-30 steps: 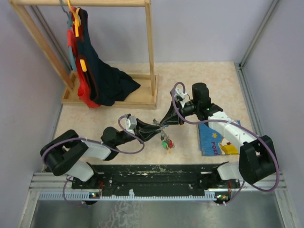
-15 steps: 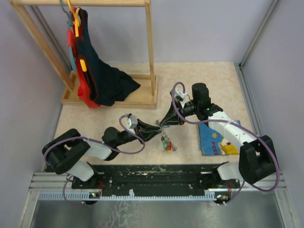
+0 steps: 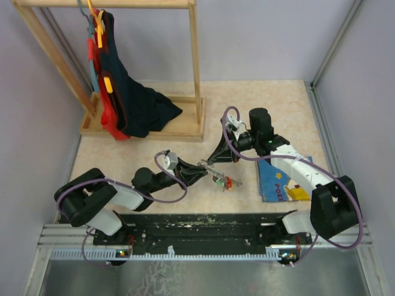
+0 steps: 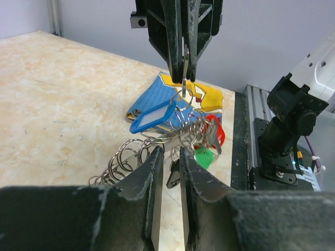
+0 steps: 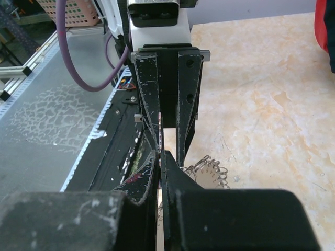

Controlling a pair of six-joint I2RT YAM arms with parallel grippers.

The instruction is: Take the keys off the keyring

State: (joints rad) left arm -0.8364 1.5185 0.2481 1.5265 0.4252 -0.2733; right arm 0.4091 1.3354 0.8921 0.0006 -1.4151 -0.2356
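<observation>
The keyring hangs from my right gripper, well above the table. The keys hang from it as a small bunch. In the left wrist view I see a green key, a red key, a blue tag and several steel rings. My left gripper is nearly shut, with nothing between its fingers. My right gripper is shut on a thin metal part of the keyring. The rings also show in the right wrist view.
A blue picture towel lies on the table to the right of the keys. A wooden clothes rack with dark and red garments stands at the back left. The black base rail runs along the near edge.
The bunch of keys has swung to the right and lifted a little. My left gripper has drawn back slightly to the left, leaving the chain to swing. The right gripper has hardly moved.
</observation>
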